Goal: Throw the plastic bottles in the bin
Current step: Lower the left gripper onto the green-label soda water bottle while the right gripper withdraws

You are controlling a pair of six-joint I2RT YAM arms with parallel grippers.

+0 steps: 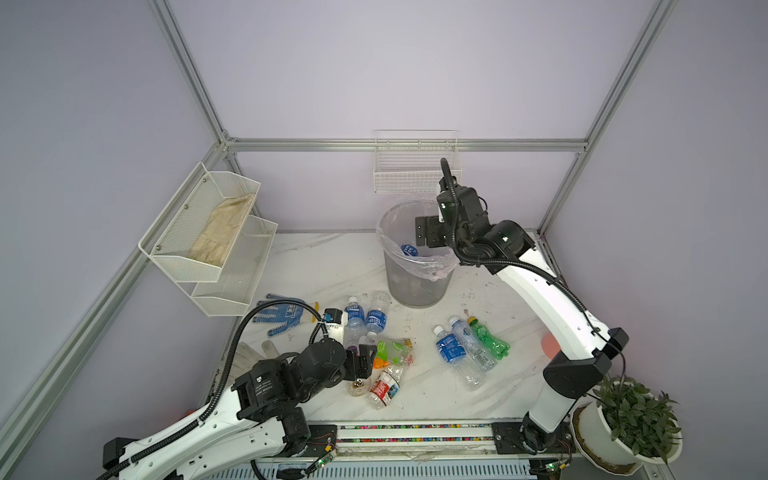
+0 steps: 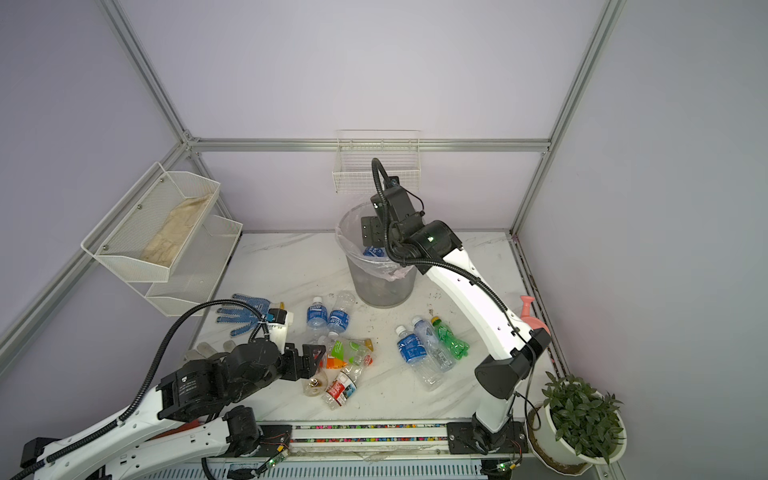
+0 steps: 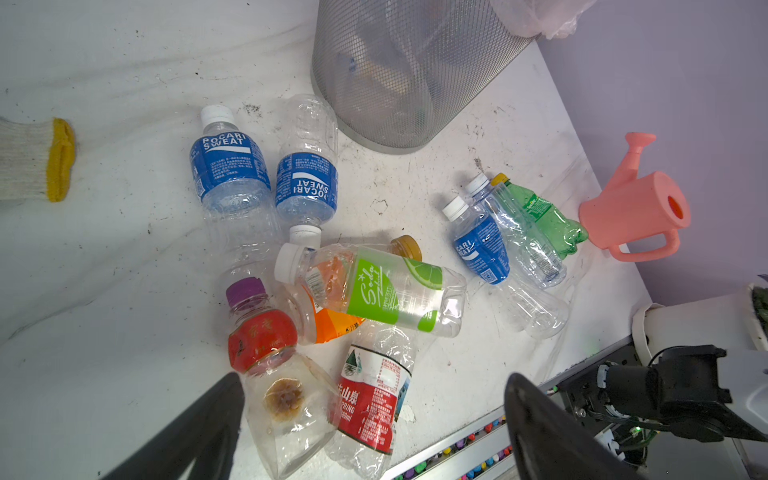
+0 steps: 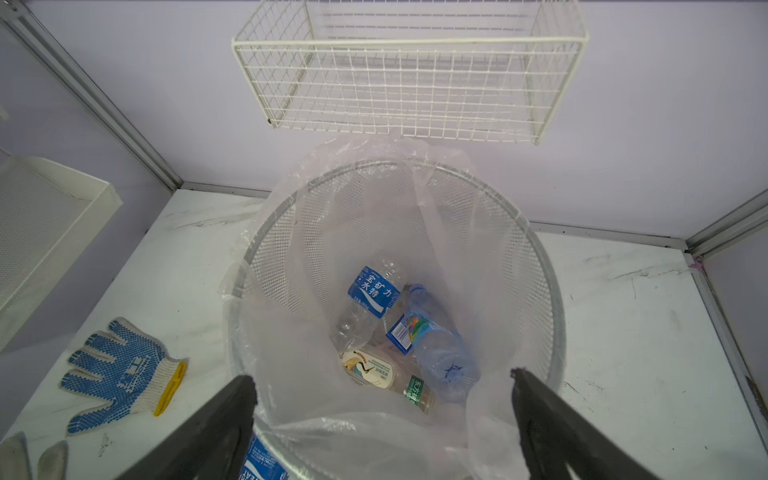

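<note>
1. The right gripper (image 4: pixel 381 378) hangs over the mouth of the bin (image 4: pixel 540 266). Its fingers are spread wide and nothing is between them.
2. Three bottles lie at the bottom of the bin, inside its clear bag (image 4: pixel 374 199). They are a blue-labelled bottle (image 4: pixel 374 291), a pale blue crumpled bottle (image 4: pixel 440 353) and a white-labelled bottle (image 4: pixel 374 372).
3. The blue-labelled bottle (image 1: pixel 409 250) shows inside the rim, below the right gripper.
4. The left gripper (image 3: pixel 372 378) hovers low over a heap of bottles near the front of the table (image 1: pixel 332 262). Its fingers are wide apart and grip nothing.
5. Under it, a purple-capped bottle (image 3: pixel 262 336) and a red-and-white-labelled bottle (image 3: pixel 374 399) lie side by side.
6. Beyond these two, a green soda bottle (image 3: pixel 390 291) lies across an orange-labelled bottle (image 3: pixel 332 324).
7. Between the heap and the bin, a white-capped Pocari bottle (image 3: pixel 228 174) and an upturned Pocari bottle (image 3: pixel 307 183) lie touching each other.
8. Apart from the heap, three more bottles lie pressed together: a blue-labelled small bottle (image 3: pixel 478 249), a clear bottle (image 3: pixel 523 237) and a green bottle (image 3: pixel 544 216).
9. A pink watering can (image 3: pixel 636 208) stands just beside the green bottle.
10. A blue-dotted glove (image 1: pixel 286 316) lies on the table, on the left arm's side of the bottles.
</note>
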